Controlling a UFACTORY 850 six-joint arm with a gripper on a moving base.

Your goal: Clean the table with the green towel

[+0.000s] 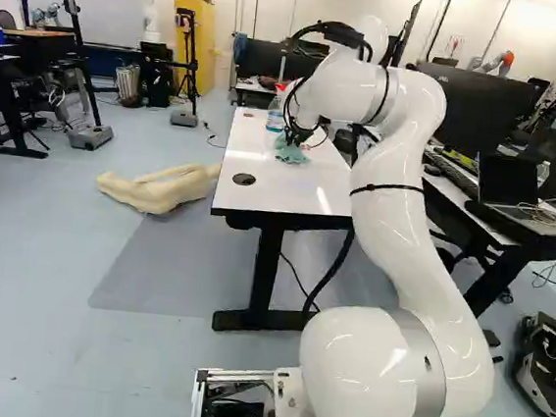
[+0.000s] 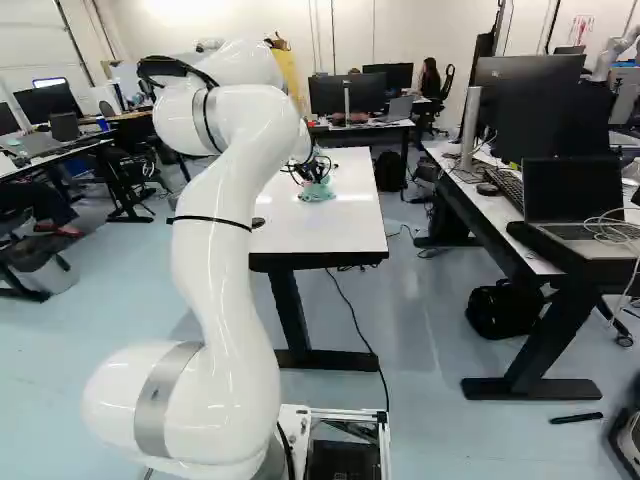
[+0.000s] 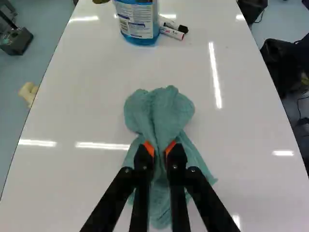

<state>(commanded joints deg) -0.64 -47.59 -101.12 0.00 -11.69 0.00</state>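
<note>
- On the white tabletop [image 3: 87,96], at the upper middle of the left base view, my green towel [image 3: 161,108] lay bunched, one lobe puffed out ahead of my gripper [image 3: 160,149] and loose folds trailing out beneath it.
- My two fingers were drawn together on a gathered ridge of the cloth, an orange pad [image 3: 149,148] against each side.
- I judged the towel light, soft and limp, with nothing fragile in it; it would drag easily but could crumple into a small wad, covering little surface.
- The ridge near its middle seemed the right hold, thick enough to pinch, with cloth left on both sides to wipe; a corner would probably have trailed.
- My arm [image 1: 394,180] rose from the foot of the left base view, right of the middle, then bent forward over the table, its wrist low above the towel.
- In the right base view it stood left of the middle, with the towel at the upper middle.
- The bottle of blue liquid [image 3: 140,21] and the markers [image 3: 172,32] stood and lay well ahead of my fingers; a long forward stroke might have bumped them.
</note>
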